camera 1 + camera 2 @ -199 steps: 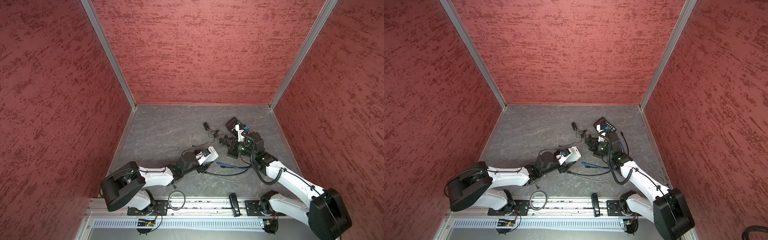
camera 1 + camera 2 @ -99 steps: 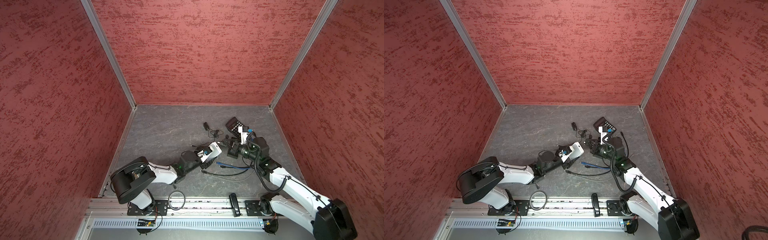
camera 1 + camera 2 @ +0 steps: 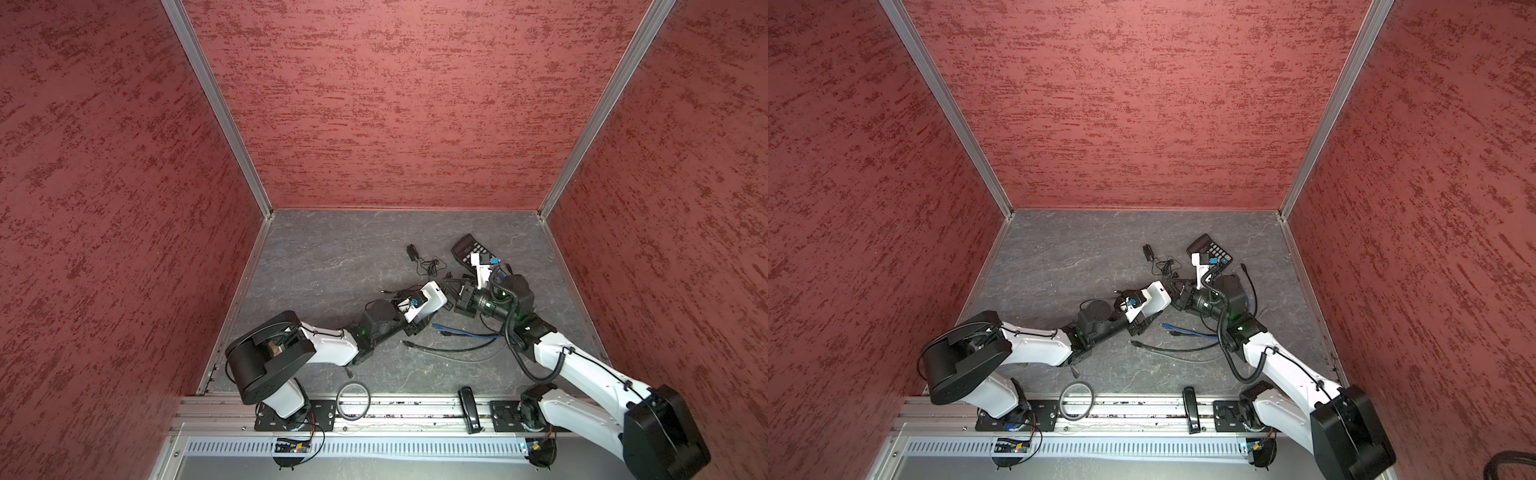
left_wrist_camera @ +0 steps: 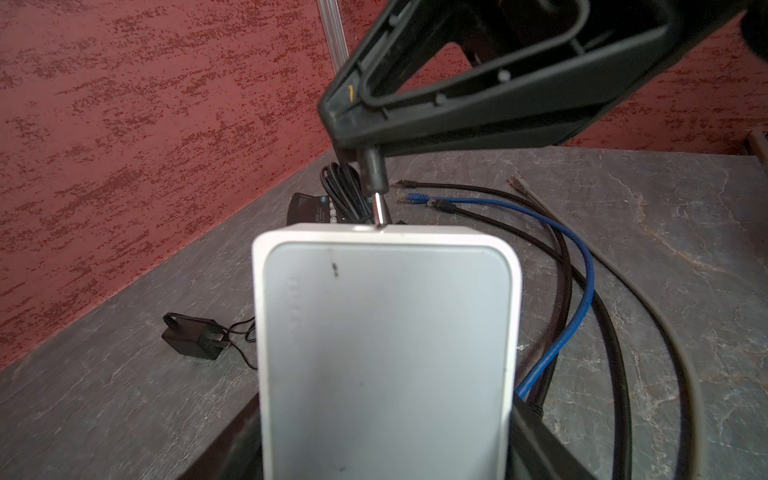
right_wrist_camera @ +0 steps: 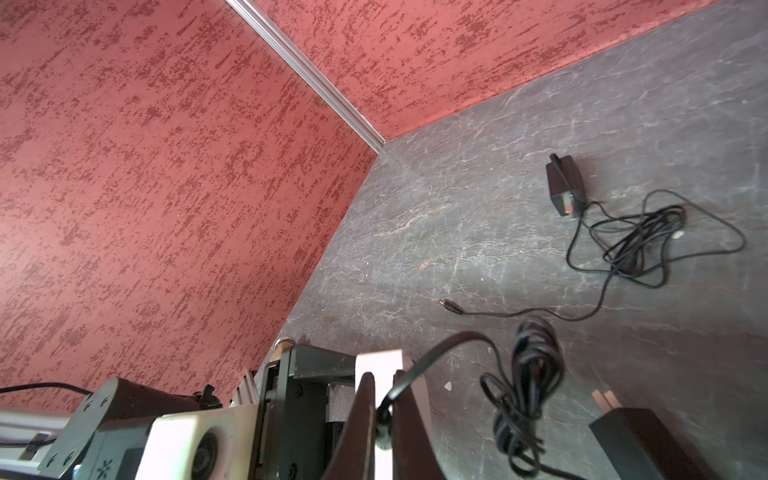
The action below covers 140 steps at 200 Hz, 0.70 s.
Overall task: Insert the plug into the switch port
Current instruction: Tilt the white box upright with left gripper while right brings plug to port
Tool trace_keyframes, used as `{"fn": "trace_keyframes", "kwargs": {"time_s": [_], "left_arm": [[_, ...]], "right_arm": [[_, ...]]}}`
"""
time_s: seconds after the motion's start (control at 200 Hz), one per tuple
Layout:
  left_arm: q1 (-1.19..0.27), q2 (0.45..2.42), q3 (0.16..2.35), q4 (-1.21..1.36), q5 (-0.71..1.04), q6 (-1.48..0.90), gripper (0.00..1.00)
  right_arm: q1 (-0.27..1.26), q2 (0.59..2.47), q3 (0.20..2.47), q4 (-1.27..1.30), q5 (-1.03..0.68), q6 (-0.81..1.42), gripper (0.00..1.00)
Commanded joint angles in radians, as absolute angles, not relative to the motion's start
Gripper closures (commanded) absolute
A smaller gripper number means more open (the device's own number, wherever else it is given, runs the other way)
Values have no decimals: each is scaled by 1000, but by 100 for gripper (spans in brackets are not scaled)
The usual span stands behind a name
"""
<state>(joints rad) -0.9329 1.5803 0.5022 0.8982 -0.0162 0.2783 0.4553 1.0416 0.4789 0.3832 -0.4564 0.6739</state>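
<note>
Grey stone-look floor [image 3: 328, 266], red walls on three sides. Both arms reach low and meet right of centre in both top views. Left gripper [image 3: 428, 306] is spread wide around the switch [image 4: 386, 353], clamping its two long sides low on the body; the switch appears raised off the floor. It fills the lower centre of the left wrist view: a white hard-shell box, smooth, likely light and rigid. Its slick walls could slide in the jaws under a push, so that side hold looks right. Loose cables [image 4: 577, 291], calculator [image 3: 467, 249] and spare adapter [image 4: 193, 340] lie apart on the floor. Right gripper [image 5: 385, 401] is nearly closed, pinching the plug [image 4: 374, 170] by its black moulded sleeve. Cord [image 5: 440, 347] arcs out from between the fingers to a tied bundle [image 5: 524, 399], lower right of the right wrist view; thin and limp, little drag expected. The plug is small and stiff; the sleeve is the place to hold, never the cord. Metal pin [image 4: 378, 208] shows bare below the sleeve, its tip at the switch's top edge, upper centre of the left wrist view. Touching or partly entered, cannot tell. Sleeve and pin tilt slightly off the switch's long axis. Judgement: insertion under way, not seated.
</note>
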Motion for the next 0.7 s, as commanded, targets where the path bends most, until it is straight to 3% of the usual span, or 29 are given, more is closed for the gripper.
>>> {"fn": "trace_keyframes", "kwargs": {"time_s": [0.0, 0.696], "left_arm": [[-940, 1578, 518, 952, -5, 264, 56], [-939, 1489, 529, 974, 13, 167, 57]], "right_arm": [[472, 1049, 483, 416, -464, 677, 95], [530, 1066, 492, 300, -319, 588, 98]]}}
